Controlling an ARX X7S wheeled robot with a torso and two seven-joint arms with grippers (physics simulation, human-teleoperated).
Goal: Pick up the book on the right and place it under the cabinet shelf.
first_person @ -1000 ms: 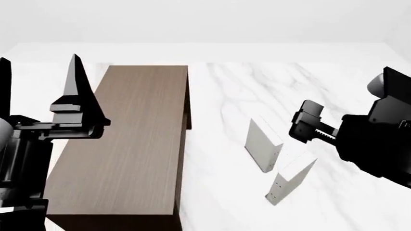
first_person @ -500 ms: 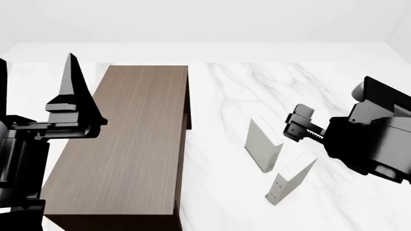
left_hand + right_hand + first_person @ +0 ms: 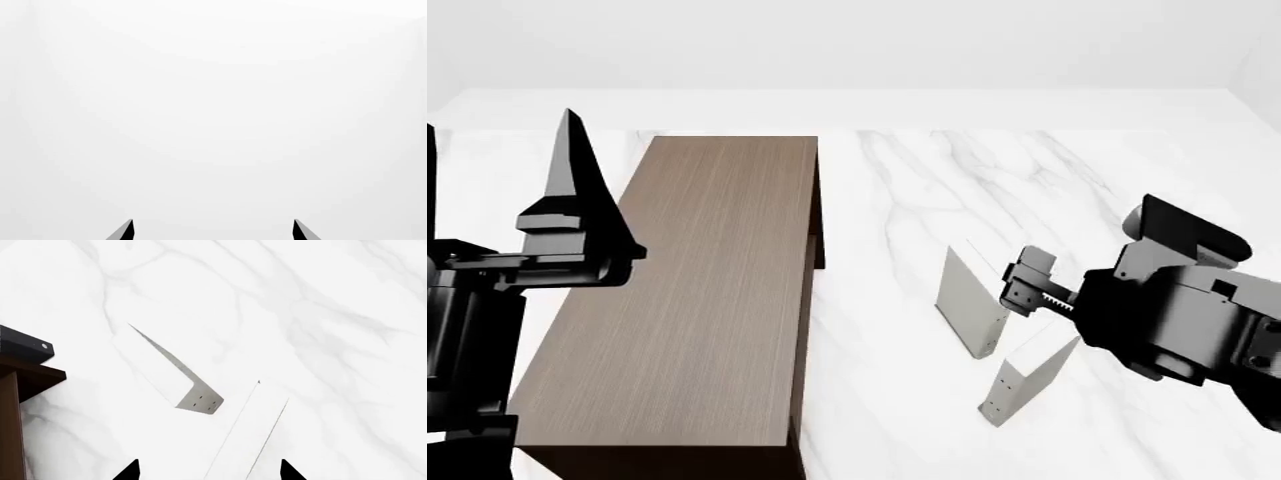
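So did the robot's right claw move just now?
Yes. The right gripper slid leftward and lower in the head view, closer to the two books, nearing the thicker grey book, which stayed put.

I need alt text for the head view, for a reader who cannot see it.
The right gripper hovers above two white books standing on a marble table: a thicker book and the thin book. A brown cabinet stands to their left, with the left gripper raised beside it.

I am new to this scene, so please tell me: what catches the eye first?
The long dark brown cabinet shelf dominates the left of the marble table. To its right stand two white books, the thin book nearest. The right gripper hangs above them.
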